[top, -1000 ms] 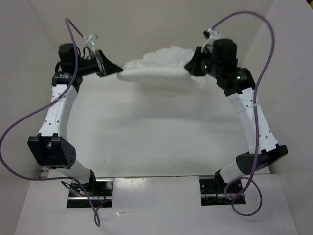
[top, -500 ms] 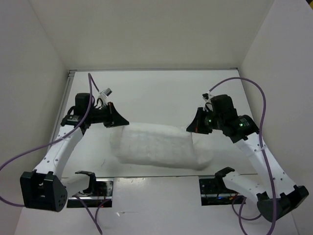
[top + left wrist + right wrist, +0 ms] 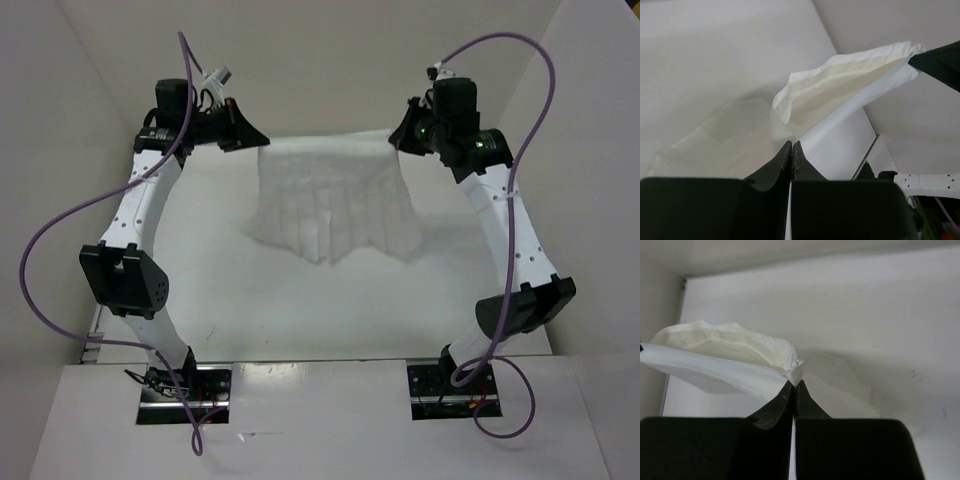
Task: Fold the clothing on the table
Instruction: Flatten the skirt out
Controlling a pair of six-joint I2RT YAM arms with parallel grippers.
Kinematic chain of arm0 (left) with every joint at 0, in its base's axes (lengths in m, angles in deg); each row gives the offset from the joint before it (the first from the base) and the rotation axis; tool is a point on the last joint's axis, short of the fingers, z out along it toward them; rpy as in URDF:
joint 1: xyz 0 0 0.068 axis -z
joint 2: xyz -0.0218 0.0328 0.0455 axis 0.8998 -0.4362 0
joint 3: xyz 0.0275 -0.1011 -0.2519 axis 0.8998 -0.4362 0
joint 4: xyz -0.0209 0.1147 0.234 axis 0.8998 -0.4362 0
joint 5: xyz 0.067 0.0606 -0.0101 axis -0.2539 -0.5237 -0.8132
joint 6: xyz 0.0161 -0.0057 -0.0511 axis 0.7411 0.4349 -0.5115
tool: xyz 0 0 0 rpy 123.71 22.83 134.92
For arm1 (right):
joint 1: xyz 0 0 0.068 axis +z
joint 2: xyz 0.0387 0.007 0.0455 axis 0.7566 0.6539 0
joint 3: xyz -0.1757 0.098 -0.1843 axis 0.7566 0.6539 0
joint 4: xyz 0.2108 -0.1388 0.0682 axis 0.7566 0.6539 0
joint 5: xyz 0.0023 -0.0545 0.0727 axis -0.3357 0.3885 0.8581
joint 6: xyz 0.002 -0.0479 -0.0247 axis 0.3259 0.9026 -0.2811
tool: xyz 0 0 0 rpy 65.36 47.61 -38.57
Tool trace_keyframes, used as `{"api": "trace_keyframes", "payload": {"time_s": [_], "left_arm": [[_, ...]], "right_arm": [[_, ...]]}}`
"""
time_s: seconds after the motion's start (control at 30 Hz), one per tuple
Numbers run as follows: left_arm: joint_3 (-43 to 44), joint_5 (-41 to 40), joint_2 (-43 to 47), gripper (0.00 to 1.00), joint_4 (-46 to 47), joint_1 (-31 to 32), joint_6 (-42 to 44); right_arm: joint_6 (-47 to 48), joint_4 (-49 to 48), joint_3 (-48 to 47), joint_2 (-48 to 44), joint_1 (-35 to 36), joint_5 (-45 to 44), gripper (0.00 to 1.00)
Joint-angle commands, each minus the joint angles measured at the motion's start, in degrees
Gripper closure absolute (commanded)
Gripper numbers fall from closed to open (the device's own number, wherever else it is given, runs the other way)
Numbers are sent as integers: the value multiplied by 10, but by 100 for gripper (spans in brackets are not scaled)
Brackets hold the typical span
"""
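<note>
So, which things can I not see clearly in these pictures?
- Top view: whether the hem of the clothing touches the table; white on white.
- Top view: its far side; the near side hides it.
- Left wrist view: the pinched corner; the left gripper covers it.
- Right wrist view: the same; the right gripper covers it.

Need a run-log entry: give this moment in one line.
left gripper: shut on garment corner | right gripper: shut on opposite corner | garment: hanging spread, hem at table
</note>
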Motion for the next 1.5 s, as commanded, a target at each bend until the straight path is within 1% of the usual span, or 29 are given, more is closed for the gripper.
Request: {"api": "trace_keyframes", "payload": {"time_s": [0.0,0.13,0.17,0.2,0.23,0.27,0.3,0.33,0.37,0.4,0.43,0.47,0.5,0.53,0.6,0.67,0.77,0.87,0.97,1.07,1.17,1.2,1.23,1.27,1.3,1.37,1.4,1.43,1.47], "left_arm": [[115,-45,16,100,-12,-50,34],[145,-40,16,100,-19,-68,34],[132,-33,16,100,-19,-68,34],[110,-26,26,100,1,-68,34],[40,-26,46,100,16,-68,25],[-8,-26,58,100,35,-68,18],[-57,-20,70,100,74,-68,11],[-106,-20,92,100,90,-61,2],[-198,-28,100,100,107,-50,2],[-241,-28,106,100,107,-42,2],[-280,-33,113,100,107,-26,10],[-317,-34,113,100,107,-17,10],[-388,-34,118,100,107,-6,19],[-418,-34,126,100,93,4,30],[-481,-27,150,100,48,29,45],[-507,-27,171,100,-13,41,69],[-520,-27,205,99,-71,47,88],[-520,-13,211,98,-77,68,82],[-520,-8,188,98,-69,75,81],[-483,-8,180,98,-69,75,81],[-410,-8,180,98,-77,75,88],[-385,-1,180,98,-94,75,99],[-331,6,180,98,-103,75,104],[-308,25,185,98,-110,75,110],[-290,35,194,98,-116,80,110],[-263,51,237,98,-116,80,111],[-262,56,254,98,-123,80,111],[-255,56,290,98,-128,80,111],[-255,61,309,98,-128,80,111]], "right_arm": [[72,-12,-123,-38,-29,-154,100],[90,-42,-122,-75,-29,-170,100],[90,-48,-88,-85,-29,-162,100],[90,-65,-64,-108,-29,-153,100],[90,-71,-3,-120,-29,-145,100],[81,-71,33,-131,-24,-125,100],[75,-78,71,-142,-19,-116,100],[59,-84,156,-165,-13,-110,100],[48,-84,203,-176,-5,-93,100],[38,-92,248,-186,11,-78,100],[10,-92,327,-204,21,-63,100],[-6,-85,362,-210,32,-49,100],[-24,-76,391,-217,46,-23,100],[-41,-50,435,-237,75,-14,100],[-93,-20,469,-264,107,-7,100],[-142,27,496,-308,141,6,100],[-182,73,509,-342,148,43,100],[-194,85,509,-347,148,55,100],[-194,91,514,-348,148,50,100],[-194,91,479,-341,148,30,100],[-174,102,428,-335,148,-21,100],[-154,102,412,-335,148,-35,100],[-144,107,396,-335,148,-49,100],[-134,113,368,-329,148,-50,100],[-116,121,358,-329,148,-50,100],[-108,128,345,-347,153,-25,100],[-100,128,345,-379,153,-13,100],[-100,128,340,-399,153,-1,100],[-94,122,334,-421,153,24,100]]}}
